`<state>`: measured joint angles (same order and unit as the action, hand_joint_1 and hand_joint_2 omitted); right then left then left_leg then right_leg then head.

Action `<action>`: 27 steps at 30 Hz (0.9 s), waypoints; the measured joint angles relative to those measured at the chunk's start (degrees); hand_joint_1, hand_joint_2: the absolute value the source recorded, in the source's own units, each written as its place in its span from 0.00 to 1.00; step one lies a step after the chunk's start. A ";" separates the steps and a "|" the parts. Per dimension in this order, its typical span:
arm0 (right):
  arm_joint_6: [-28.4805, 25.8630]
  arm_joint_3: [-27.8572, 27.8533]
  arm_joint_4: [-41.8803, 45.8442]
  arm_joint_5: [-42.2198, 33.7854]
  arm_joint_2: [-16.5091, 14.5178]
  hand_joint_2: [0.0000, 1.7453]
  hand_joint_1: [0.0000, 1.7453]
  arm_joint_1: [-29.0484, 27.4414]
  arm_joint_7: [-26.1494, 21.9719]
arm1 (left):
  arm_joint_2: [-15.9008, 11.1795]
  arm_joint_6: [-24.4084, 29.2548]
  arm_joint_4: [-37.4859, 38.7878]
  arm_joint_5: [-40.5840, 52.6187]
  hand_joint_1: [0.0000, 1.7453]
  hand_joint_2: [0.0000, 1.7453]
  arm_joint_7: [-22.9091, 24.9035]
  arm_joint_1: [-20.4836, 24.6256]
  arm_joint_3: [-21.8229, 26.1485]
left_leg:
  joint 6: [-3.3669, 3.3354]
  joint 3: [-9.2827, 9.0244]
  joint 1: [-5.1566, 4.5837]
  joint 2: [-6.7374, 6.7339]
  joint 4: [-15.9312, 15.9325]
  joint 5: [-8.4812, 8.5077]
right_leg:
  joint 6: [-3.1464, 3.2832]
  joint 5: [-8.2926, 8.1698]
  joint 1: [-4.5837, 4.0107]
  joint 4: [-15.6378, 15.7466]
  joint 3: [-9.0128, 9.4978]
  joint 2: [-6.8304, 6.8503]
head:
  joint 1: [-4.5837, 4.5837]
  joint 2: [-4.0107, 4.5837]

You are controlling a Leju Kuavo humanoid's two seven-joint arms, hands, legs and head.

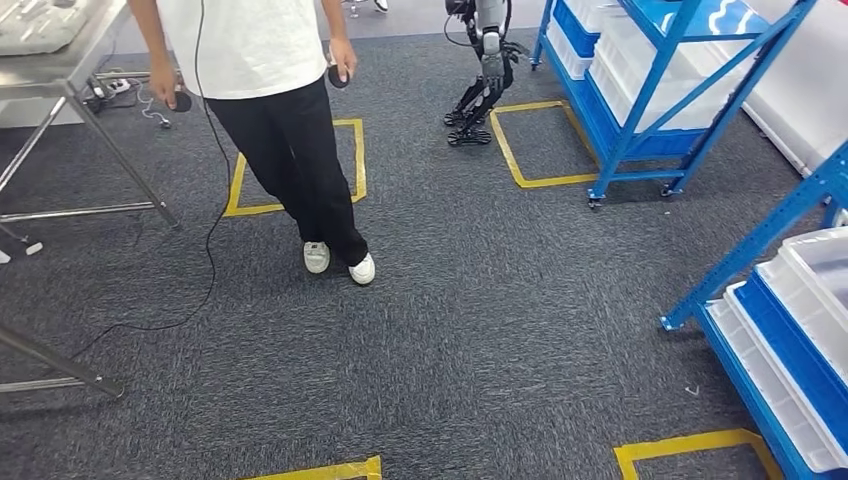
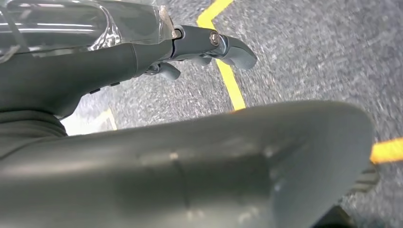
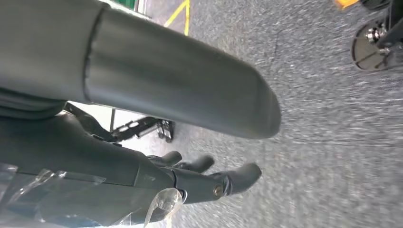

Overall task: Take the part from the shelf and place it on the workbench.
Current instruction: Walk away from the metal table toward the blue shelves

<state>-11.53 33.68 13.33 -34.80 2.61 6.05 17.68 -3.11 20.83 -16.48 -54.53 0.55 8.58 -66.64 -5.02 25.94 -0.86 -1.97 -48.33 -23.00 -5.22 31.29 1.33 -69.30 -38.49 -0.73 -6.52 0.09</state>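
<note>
A blue shelf (image 1: pixel 790 340) with white bins stands at the right edge of the head view, and a second blue shelf (image 1: pixel 650 90) stands at the back right. The metal workbench (image 1: pixel 75 65) is at the far left. I cannot pick out a single part among the bins. My left hand (image 2: pixel 95 80) hangs over grey carpet with its fingers (image 2: pixel 214 45) stretched out and apart from the thumb, holding nothing. My right hand (image 3: pixel 119 175) hangs the same way, its fingers (image 3: pixel 228 180) straight and empty. A clear plastic film lies along each hand.
A person (image 1: pixel 290 130) in a white shirt and black trousers stands on the carpet between me and the workbench, with a small dark object in each hand. Another robot's legs (image 1: pixel 480 95) stand at the back. Yellow tape squares (image 1: pixel 540 145) mark the floor, and a black cable (image 1: pixel 205 260) trails across it.
</note>
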 joint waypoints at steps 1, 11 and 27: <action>0.00 0.00 0.00 -0.01 -0.01 0.00 0.00 -0.01 0.05 | 0.02 -0.05 0.00 0.01 0.00 0.00 0.11 0.00 -0.02 | 0.02 -0.02 0.04 -0.69 -0.02 -0.01 | -0.12 -1.23 0.05 1.73 1.19 0.30 | -0.01 0.00; -0.05 0.00 0.00 -0.27 -0.03 0.00 0.00 0.14 0.50 | 0.10 -0.19 -0.01 -0.02 0.00 0.00 0.66 0.02 -0.07 | 2.26 2.69 0.19 -1.17 -7.08 -4.58 | 2.47 -8.54 0.05 19.36 9.76 2.12 | -0.14 0.00; 0.12 1.18 -0.09 -0.42 0.22 0.00 0.00 -0.16 0.84 | 0.24 -0.10 -0.07 -0.10 0.00 0.00 0.66 0.04 -1.04 | 0.98 0.65 0.65 2.79 -1.34 -0.53 | 0.68 -5.20 -0.08 11.09 3.86 -1.37 | -0.11 0.00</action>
<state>-11.41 34.86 13.25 -35.22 2.83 5.89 18.51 -2.87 20.73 -16.55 -54.63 1.21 8.62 -67.69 -4.05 26.59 -0.21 0.82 -49.67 -23.53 -4.53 26.09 1.25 -58.21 -34.63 -2.10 -6.64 0.09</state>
